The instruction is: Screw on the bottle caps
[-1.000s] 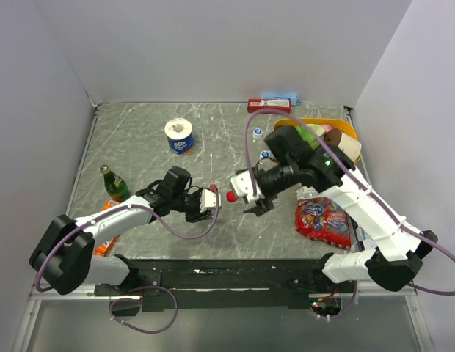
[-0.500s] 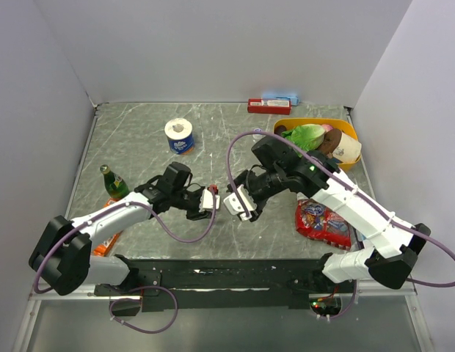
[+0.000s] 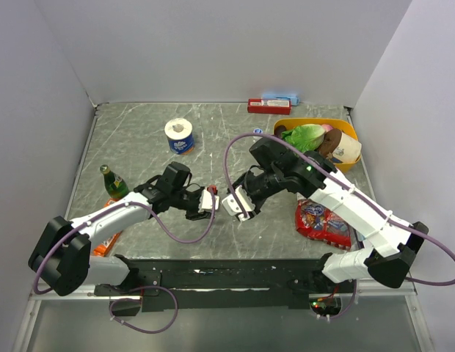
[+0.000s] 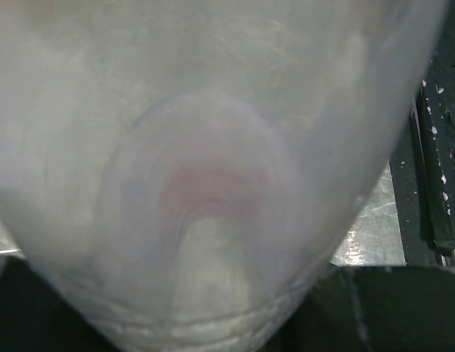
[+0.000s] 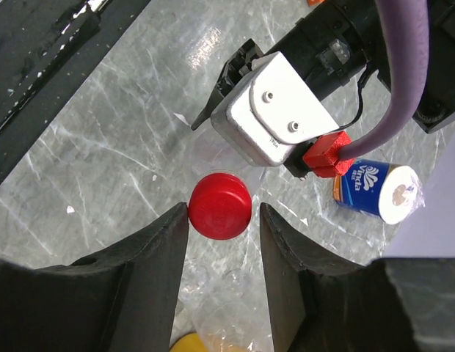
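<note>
- The toilet roll [image 3: 180,136] stands on the grey table [image 3: 139,125] and serves as the marker for the places below.
- The two grippers meet tip to tip nearer the arm bases than the roll and a little to its right.
- The left gripper [image 3: 206,202] reaches in from the roll's near left. Its claw is closed around the clear bottle [image 4: 213,183].
- In the left wrist view the bottle fills nearly the whole frame and is blurred. It narrows between the dark fingers at the bottom corners, and a reddish smear shows through its middle.
- The right gripper [image 5: 223,213] comes in from the roll's near right and faces the left one.
- The red cap [image 5: 220,205] sits between the right gripper's fingers [image 5: 165,242], and the roll shows beyond it in the right wrist view.
- The claw is narrow, about the width of the cap. One finger meets the cap's edge, and a sliver of table shows between the cap and the other finger, so I cannot tell whether it grips.
- In the top view the cap is hidden between the two grippers.
- A green bottle [image 3: 114,183] stands upright to the near left of the roll.
- A yellow basket [image 3: 350,132] sits well to the roll's right, by the table's edge.
- A red snack bag [image 3: 323,218] lies to the near right of the roll, beyond the grippers.
- A red box [image 3: 269,106] lies farther back than the roll and to its right, against the back wall.
</note>
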`<state>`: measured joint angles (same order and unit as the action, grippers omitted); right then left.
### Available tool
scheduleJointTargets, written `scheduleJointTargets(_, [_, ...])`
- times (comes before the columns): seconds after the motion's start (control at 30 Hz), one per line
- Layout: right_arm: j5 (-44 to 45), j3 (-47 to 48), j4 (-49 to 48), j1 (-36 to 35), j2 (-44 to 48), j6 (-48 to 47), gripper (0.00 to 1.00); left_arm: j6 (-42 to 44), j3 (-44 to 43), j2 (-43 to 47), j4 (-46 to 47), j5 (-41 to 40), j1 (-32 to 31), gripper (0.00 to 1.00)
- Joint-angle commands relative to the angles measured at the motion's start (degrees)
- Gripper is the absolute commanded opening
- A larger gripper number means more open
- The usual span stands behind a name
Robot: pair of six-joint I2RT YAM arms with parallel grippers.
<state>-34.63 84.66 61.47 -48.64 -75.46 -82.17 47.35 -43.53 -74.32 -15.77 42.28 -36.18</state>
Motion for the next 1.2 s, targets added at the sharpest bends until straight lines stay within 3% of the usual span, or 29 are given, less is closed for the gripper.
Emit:
scheduleJointTargets(0.0, [-0.1,-0.5,-1.8,-0.8,0.1,-0.7,0.5,1.0,-2.5,1.4,1.4,3.0,0.1,0.01])
scheduleJointTargets(0.2, [-0.7,-0.2,-1.5,-1.0,-0.1,0.0,0.4,-0.9,-2.4,1.4,2.9,2.9,0.1,0.01])
scheduleJointTargets(0.27, [-1.1,0.0,-1.3,-0.9,-0.6,1.6,0.29,-2.8,-2.4,1.3,4.7,2.3,0.1,0.01])
scheduleJointTargets(0.3, [-1.1,1.0,-1.5,-0.9,-1.2,3.4,0.15,-4.0,-2.1,1.4,6.4,1.8,0.1,0.01])
scheduleJointTargets(0.37, [1.0,3.3,-3.1,-0.8,-4.3,15.5,0.01,-14.5,-0.9,1.6,12.8,-4.2,0.1,0.01])
scheduleJointTargets(0.4, [2.4,5.8,-4.6,0.0,-5.3,21.0,0.0,-19.6,0.6,2.2,22.4,-8.2,0.1,0.01])
scheduleJointTargets(0.43, [3.9,7.2,-7.0,0.7,-6.5,26.7,0.0,-29.9,1.2,2.3,26.4,-12.4,0.0,0.01])
scheduleJointTargets(0.47, [4.8,8.7,-7.4,1.7,-8.9,38.1,0.0,-35.1,1.9,2.6,30.8,-23.7,-0.2,0.01])
scheduleJointTargets(0.5, [4.8,12.9,-7.0,4.0,-10.3,43.6,0.0,-39.8,2.2,2.7,35.1,-29.9,-1.2,0.01])
scheduleJointTargets(0.57, [4.8,17.0,-4.2,6.2,-14.9,58.6,0.0,-51.5,1.3,2.1,36.1,-42.0,-2.0,0.01])
scheduleJointTargets(0.67, [2.7,19.1,-5.0,9.4,-16.7,71.3,0.0,-60.9,-0.9,0.3,35.9,-44.7,-3.0,0.01])
scheduleJointTargets(0.77, [2.9,17.7,-5.3,9.0,-16.4,72.0,0.0,-64.0,-1.8,-0.3,35.6,-42.8,-3.6,0.01])
scheduleJointTargets(0.93, [-0.4,16.9,-7.6,9.7,-14.5,71.2,0.0,-62.0,-0.1,1.5,34.7,-42.7,-3.7,0.01])
scheduleJointTargets(1.0, [-2.1,17.4,-10.6,12.1,-13.7,73.1,0.31,-61.6,1.2,2.6,34.2,-41.9,-3.6,0.01])
scheduleJointTargets(1.07, [-2.7,15.6,-14.0,15.0,-11.5,77.7,0.51,-61.5,3.0,3.3,35.0,-38.5,-3.4,0.01])
scheduleJointTargets(1.17, [-5.4,13.2,-17.5,16.3,-9.7,78.4,0.61,-62.3,4.2,4.7,36.3,-35.0,-3.0,0.01])
